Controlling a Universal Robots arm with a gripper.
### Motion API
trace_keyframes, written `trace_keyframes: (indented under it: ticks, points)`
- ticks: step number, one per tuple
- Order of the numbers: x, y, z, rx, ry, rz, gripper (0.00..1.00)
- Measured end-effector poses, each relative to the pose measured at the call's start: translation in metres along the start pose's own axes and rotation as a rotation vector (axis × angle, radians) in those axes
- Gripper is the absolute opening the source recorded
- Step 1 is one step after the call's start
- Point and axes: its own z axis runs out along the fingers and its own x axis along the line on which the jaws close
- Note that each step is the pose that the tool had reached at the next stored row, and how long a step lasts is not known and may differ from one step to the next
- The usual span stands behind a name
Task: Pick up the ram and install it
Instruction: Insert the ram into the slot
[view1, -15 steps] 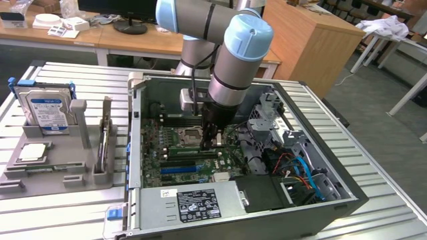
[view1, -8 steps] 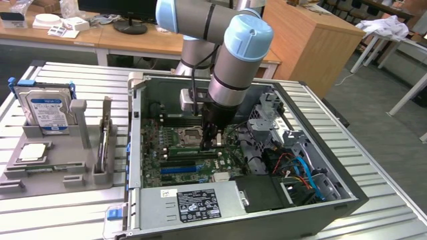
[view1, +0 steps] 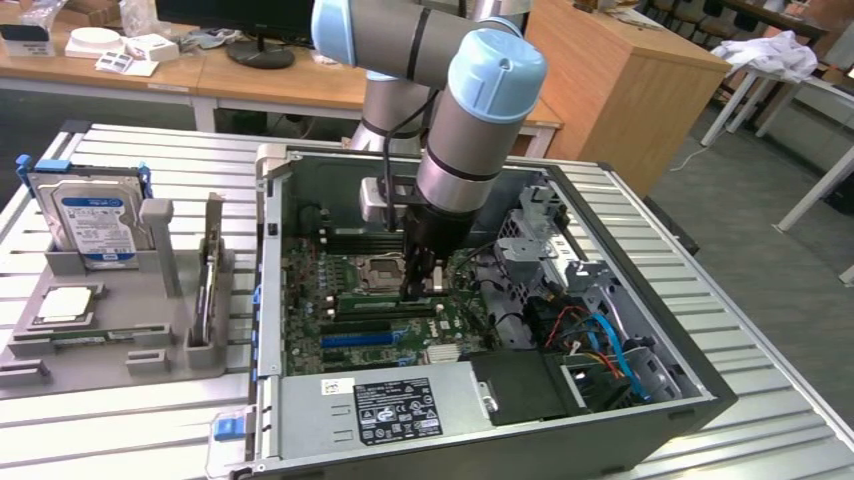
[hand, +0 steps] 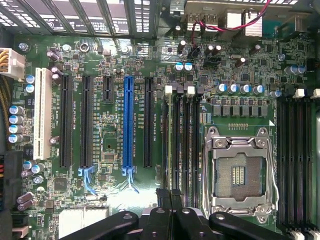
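Print unreadable: power supply label (view1: 396, 408), hard drive label (view1: 96, 222).

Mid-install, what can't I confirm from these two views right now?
- Wrist view: whether the shut pincer holds the ram; its own fingertips cover the gap.
- Exterior view: whether the pincer touches the motherboard; that spot is too small and dark.
- Wrist view: the memory slots beyond the processor socket, cut off by the picture's edge.
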Motion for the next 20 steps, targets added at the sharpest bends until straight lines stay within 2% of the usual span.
trace_keyframes:
  ticks: [20]
  points:
    - [-0.0004, 0.0002, 0.0012, 0.0, -0.0001, 0.0, 0.11]
